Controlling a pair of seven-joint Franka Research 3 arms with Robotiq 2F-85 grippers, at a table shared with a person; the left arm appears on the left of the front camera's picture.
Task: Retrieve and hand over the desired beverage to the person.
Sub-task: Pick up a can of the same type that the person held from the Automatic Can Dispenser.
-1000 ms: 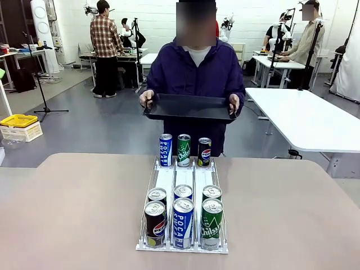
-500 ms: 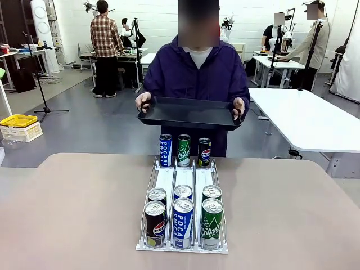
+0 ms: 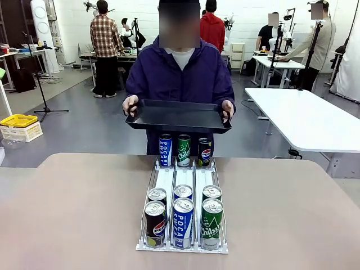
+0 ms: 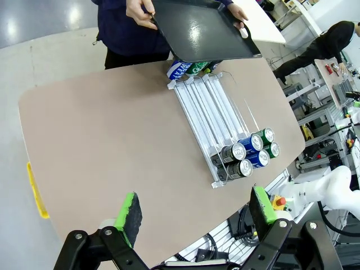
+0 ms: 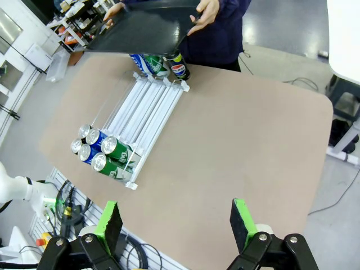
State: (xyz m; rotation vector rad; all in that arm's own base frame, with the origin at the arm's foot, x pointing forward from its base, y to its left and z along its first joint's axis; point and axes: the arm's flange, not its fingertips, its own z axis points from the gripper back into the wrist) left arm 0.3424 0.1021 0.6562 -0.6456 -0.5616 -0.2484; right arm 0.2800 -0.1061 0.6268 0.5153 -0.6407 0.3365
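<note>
Tray (image 3: 178,116) lowered, left claw (image 4: 195,197), right claw (image 5: 175,207) agape

**Both end effectors open and raised**

We hold our left end effector (image 4: 196,209) high above the tabletop (image 4: 112,140), wrist tilted steeply down. Its jaws are spread wide and grip nothing. The green pads (image 4: 130,210) face each other across the gap, and the black finger links rise from the lower edge of the wrist view. Our right end effector (image 5: 176,222) hangs at a similar height, also angled down. Its jaws stand just as wide and empty, with the green pads (image 5: 242,218) turned inward.
</note>
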